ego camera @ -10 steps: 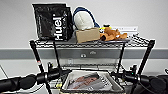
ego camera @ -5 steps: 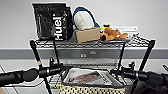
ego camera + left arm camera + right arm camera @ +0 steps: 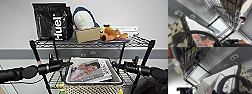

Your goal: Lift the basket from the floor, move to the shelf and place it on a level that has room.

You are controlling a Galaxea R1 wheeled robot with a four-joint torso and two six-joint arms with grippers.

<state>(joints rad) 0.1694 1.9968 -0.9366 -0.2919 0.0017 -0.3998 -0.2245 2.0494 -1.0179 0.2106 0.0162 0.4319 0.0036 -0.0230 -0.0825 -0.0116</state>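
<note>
Against the grey wall stood the shelf [image 3: 140, 42], a black bag [image 3: 51, 21] on top. Between its poles, under that tier, both arms held the basket [image 3: 93, 87]: cream mesh, dark rim, magazine [image 3: 88, 71] inside. Both grippers' jaws pinched its rim.

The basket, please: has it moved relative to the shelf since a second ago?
Yes. In the head view the basket sits slightly higher against the shelf, closer to its top tier, than a second ago.
</note>
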